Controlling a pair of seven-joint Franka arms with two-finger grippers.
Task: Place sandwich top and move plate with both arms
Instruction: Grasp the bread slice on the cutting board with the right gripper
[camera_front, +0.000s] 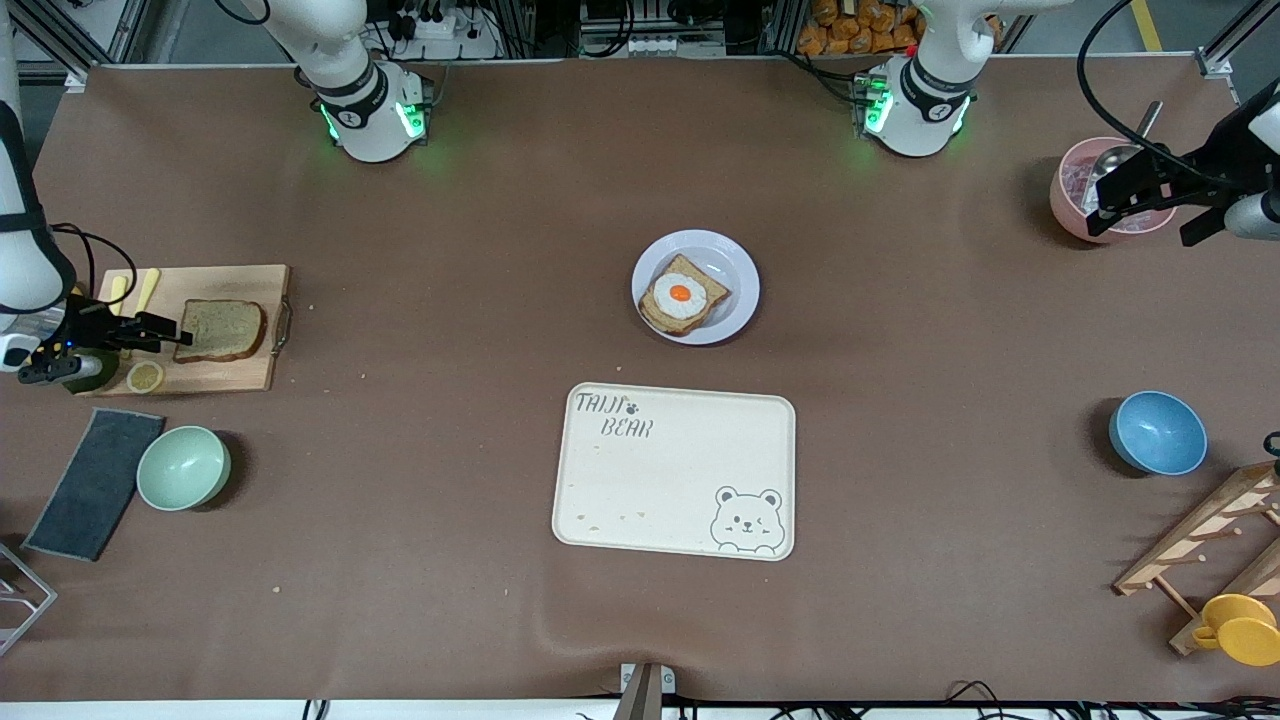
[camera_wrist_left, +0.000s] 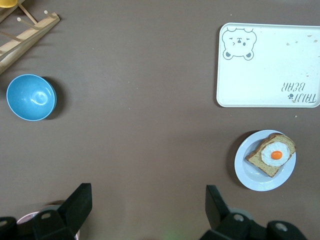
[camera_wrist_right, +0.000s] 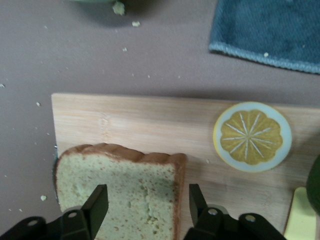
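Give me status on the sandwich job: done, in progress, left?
Done: only the egg slice sits on the plate. In progress: the right end effector, fingers open, hovers over the bare bread slice on the cutting board, not gripping it. The left end effector waits open over the pink bowl. Left: grasp the bread, top the egg, then move the plate with both arms.

Plain brown bread slice (camera_front: 220, 331) flat on wooden board (camera_front: 205, 330), left of frame; white plate (camera_front: 738, 290), centre, holding egg-topped bread (camera_front: 683, 296).
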